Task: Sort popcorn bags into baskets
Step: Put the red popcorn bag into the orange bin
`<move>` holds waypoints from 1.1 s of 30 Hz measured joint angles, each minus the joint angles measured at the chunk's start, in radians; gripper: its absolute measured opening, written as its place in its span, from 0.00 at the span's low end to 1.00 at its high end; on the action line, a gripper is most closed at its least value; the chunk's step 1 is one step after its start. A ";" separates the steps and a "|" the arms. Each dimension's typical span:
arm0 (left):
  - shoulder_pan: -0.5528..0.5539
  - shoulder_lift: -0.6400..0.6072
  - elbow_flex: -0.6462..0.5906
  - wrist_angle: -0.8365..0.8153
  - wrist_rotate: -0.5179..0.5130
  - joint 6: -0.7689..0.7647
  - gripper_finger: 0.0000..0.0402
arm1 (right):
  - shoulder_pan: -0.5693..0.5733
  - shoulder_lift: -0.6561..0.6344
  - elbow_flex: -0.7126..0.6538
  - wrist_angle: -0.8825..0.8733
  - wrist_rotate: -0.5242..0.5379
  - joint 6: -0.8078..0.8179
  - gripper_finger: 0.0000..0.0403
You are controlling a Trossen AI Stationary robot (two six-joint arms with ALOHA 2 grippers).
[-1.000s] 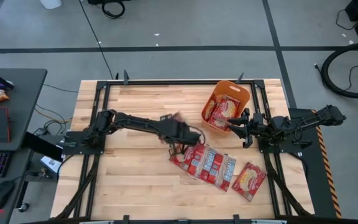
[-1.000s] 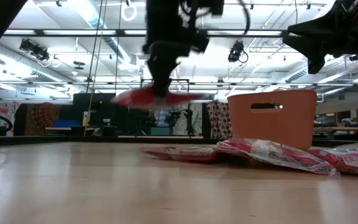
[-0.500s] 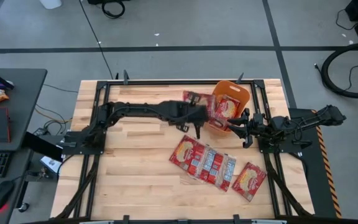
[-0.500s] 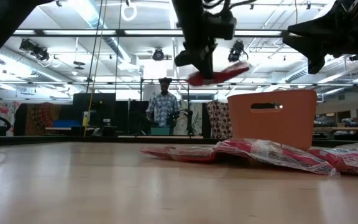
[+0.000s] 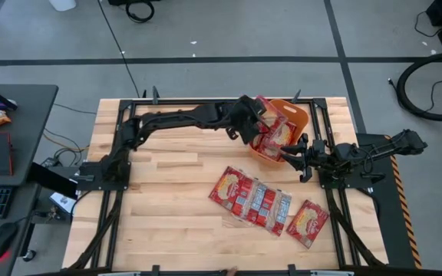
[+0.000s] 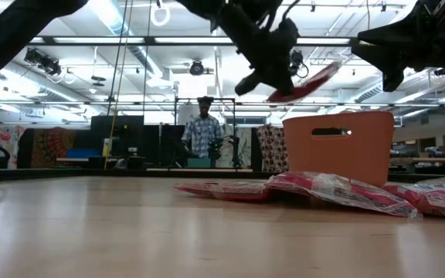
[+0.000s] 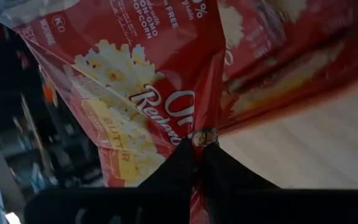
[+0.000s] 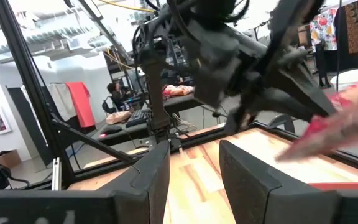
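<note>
I am dropping off a bag [image 5: 267, 115]. My left gripper [image 5: 253, 123] pinches it tight, up in the air over the basket [image 5: 301, 115]. Next I should open up so it falls in. My right gripper [image 5: 292, 151] waits beside the basket, fingers apart. More bags [image 5: 255, 199] lie on the table [image 5: 167, 207]

Grey concrete floor [image 5: 229, 31] crossed by dark lines, black desk [image 5: 14, 138] left of light wooden slatted table [image 5: 167, 215]; bright ceiling strip lights [image 6: 114, 19] overhead, person [image 6: 202, 133] standing far behind.
</note>
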 joint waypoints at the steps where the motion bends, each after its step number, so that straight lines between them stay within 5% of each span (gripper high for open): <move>1: 0.004 0.010 0.000 0.014 0.011 0.036 0.06 | 0.000 0.000 0.000 0.000 0.000 0.000 0.36; 17: 0.010 0.098 -0.001 0.065 -0.024 0.572 0.06 | 0.000 0.000 0.000 0.000 0.000 0.000 0.36; 27: -0.009 0.098 -0.001 0.102 -0.044 0.584 0.24 | 0.000 0.000 0.000 0.000 0.000 0.000 0.36; 33: -0.030 0.089 -0.001 0.139 -0.043 0.413 0.33 | 0.000 0.000 0.000 0.000 0.000 0.000 0.36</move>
